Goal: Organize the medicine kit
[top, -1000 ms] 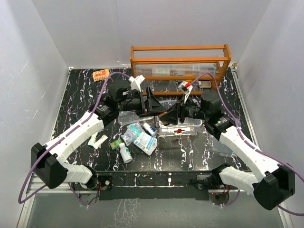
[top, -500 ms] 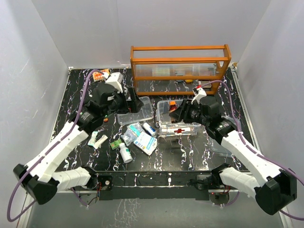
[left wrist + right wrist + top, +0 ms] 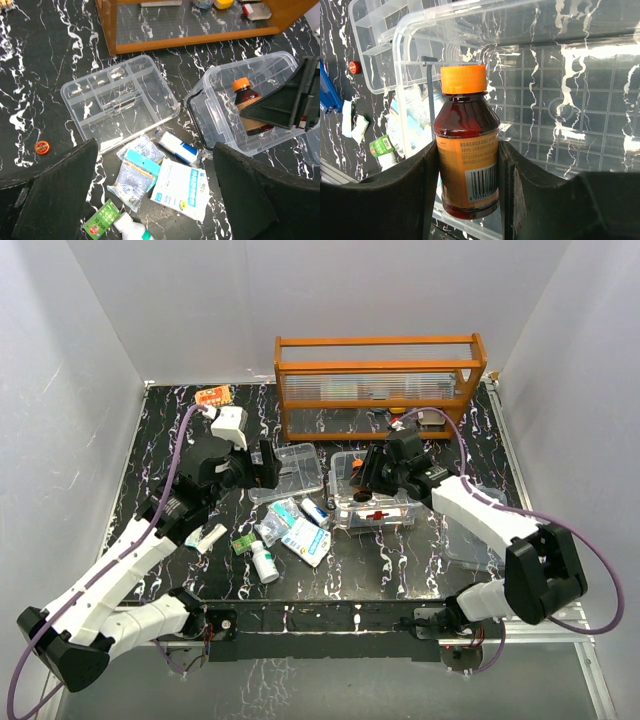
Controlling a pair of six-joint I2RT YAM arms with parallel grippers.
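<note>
We see the right gripper (image 3: 468, 187) closed partway on a brown medicine bottle with an orange screw cap (image 3: 465, 145), one finger pressed to each side of it; the bottle sits inside the clear rectangular plastic box (image 3: 222, 127), though we cannot tell whether its base rests on the box floor; the box lies on the black marbled table (image 3: 160, 440), in front of the orange wooden rack (image 3: 378, 370); just to its left lies the clear divided plastic tray (image 3: 120, 102); the left gripper (image 3: 155, 146) hangs above the loose white-and-blue packets (image 3: 180, 187) near that tray, jaws spread wide and holding nothing.
</note>
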